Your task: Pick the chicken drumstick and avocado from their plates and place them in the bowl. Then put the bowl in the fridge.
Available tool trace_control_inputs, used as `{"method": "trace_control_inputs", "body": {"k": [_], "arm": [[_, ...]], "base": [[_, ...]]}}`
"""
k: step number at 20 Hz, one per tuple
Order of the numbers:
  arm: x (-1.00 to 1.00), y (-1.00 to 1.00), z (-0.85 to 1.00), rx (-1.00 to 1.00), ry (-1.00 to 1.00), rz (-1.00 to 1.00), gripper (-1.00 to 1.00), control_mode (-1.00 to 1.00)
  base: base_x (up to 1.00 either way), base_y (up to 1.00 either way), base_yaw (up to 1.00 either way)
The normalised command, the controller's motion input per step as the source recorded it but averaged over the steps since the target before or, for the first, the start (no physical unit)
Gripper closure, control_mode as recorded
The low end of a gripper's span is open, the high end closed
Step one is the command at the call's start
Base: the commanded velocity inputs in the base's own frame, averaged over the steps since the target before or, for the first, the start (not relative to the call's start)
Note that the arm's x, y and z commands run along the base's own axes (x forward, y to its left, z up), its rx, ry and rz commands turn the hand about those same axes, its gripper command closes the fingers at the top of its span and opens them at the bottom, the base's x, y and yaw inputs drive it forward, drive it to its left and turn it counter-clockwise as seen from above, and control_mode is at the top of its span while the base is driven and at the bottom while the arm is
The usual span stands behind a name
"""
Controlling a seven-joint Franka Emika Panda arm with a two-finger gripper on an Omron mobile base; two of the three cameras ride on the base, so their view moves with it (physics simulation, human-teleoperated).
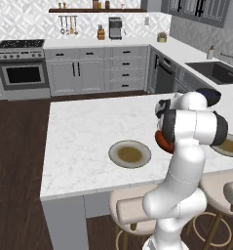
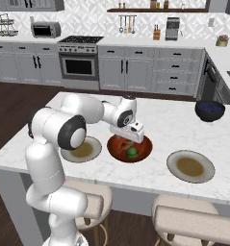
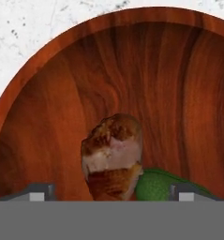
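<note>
The reddish-brown wooden bowl [image 2: 144,146] [image 3: 52,117] sits on the marble island between two plates. The chicken drumstick [image 3: 112,159] [image 2: 119,142] lies inside it, and the green avocado [image 3: 156,186] [image 2: 132,152] rests against it. My gripper [image 3: 111,192] [image 2: 128,139] hangs just above the bowl, open, with its fingertips [image 3: 41,191] spread wider than the drumstick and clear of it. One plate [image 2: 80,150] [image 1: 130,154] lies bare to the left of the bowl, and the other plate [image 2: 190,166] [image 1: 231,145] lies bare to its right. In the left base view my arm hides most of the bowl [image 1: 162,141]. The fridge is out of view.
A smaller dark blue bowl [image 2: 210,109] stands at the island's far right. Padded stools [image 2: 193,223] are tucked under the near edge. Cabinets, an oven [image 2: 79,65] and a sink counter [image 1: 218,71] line the far walls.
</note>
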Motion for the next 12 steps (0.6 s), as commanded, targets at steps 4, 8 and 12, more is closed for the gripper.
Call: {"method": "trace_control_inputs", "body": {"k": [4,8,12], "arm": [[-0.02,0.11,0.22,-0.06,0.0,0.02,-1.0,-1.0],[-0.37,0.57,0.6,-0.18,0.0,0.16,-1.0,-1.0],[-0.53,0.86,0.38,-0.15,0.01,0.32,-1.0,-1.0]], "base": [[0.0,0.0,0.0],[0.0,0.0,0.0],[0.0,0.0,0.0]]}}
